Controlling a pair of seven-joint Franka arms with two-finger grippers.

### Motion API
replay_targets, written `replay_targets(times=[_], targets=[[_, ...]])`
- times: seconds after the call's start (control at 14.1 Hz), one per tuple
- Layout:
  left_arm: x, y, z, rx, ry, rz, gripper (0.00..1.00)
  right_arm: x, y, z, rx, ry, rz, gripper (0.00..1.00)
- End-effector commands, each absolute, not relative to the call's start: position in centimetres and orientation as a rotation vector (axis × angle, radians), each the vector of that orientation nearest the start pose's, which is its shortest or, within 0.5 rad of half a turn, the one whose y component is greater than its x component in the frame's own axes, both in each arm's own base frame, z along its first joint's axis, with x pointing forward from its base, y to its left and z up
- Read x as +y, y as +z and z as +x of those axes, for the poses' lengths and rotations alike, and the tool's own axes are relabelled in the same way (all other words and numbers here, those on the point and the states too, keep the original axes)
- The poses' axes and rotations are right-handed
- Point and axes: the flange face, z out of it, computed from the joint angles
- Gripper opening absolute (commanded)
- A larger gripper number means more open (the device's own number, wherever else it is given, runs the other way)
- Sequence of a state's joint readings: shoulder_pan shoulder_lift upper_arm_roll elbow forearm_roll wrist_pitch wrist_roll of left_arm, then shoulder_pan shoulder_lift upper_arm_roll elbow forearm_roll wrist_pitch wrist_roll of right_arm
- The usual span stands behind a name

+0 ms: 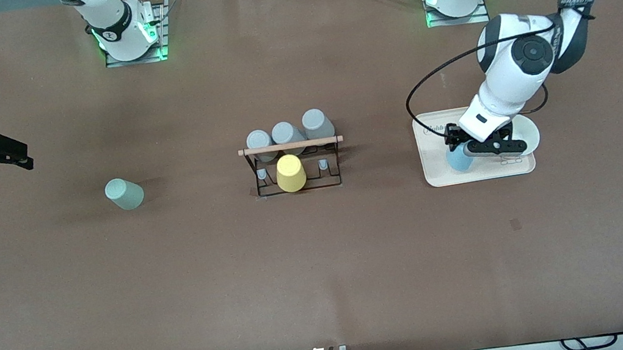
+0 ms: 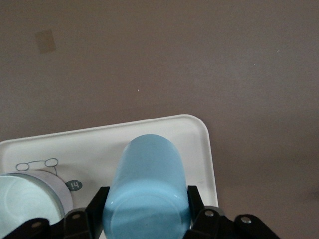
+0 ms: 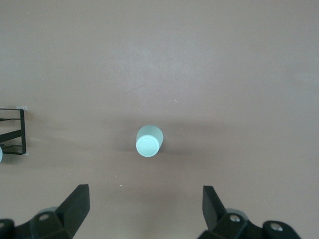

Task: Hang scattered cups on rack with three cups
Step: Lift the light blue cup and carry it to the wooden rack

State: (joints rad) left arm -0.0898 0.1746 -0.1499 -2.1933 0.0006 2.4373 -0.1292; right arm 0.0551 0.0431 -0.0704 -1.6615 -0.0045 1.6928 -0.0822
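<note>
The light blue cup is held above the white tray, its closed base turned up toward the wrist. My left gripper is shut on it, one finger pressed against each side. The pale mint cup stands alone, mouth down, on the table toward the right arm's end. My right gripper hangs open and empty over the table by that end, apart from the mint cup. The black wire rack with its wooden rod stands mid-table.
A yellow cup hangs on the rack's side nearer the front camera. Three grey cups hang on its side farther from that camera. A white bowl sits on the tray.
</note>
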Motion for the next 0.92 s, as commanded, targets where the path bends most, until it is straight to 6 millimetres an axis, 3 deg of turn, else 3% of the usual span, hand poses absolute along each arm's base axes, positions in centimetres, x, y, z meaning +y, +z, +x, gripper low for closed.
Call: replay_targets(times=[0.0, 0.14, 0.28, 0.5, 0.64, 0.85], targets=[[-15.0, 38.1, 57.1, 0.192, -0.076, -3.164, 0.3, -0.8, 57.0, 57.5, -0.102, 0.001, -3.157, 1.0], [-16.8, 41.4, 58.6, 0.211, 0.008, -3.167, 0.3, -0.7, 57.0, 57.6, -0.105, -0.004, -3.157, 1.0], [-19.4, 42.8, 60.0, 0.19, 0.063, -3.189, 0.3, -0.8, 57.1, 57.6, -0.102, -0.018, -3.157, 1.0], [-27.9, 45.4, 59.8, 0.108, -0.013, -3.237, 0.3, -0.8, 57.2, 57.6, -0.102, -0.023, -3.157, 1.0], [-34.4, 45.5, 58.7, 0.037, -0.018, -3.26, 0.3, -0.8, 57.4, 57.7, -0.102, -0.03, -3.157, 1.0], [-40.1, 43.6, 57.4, -0.024, -0.002, -3.263, 0.3, -0.8, 57.3, 57.6, -0.102, -0.021, -3.157, 1.0]])
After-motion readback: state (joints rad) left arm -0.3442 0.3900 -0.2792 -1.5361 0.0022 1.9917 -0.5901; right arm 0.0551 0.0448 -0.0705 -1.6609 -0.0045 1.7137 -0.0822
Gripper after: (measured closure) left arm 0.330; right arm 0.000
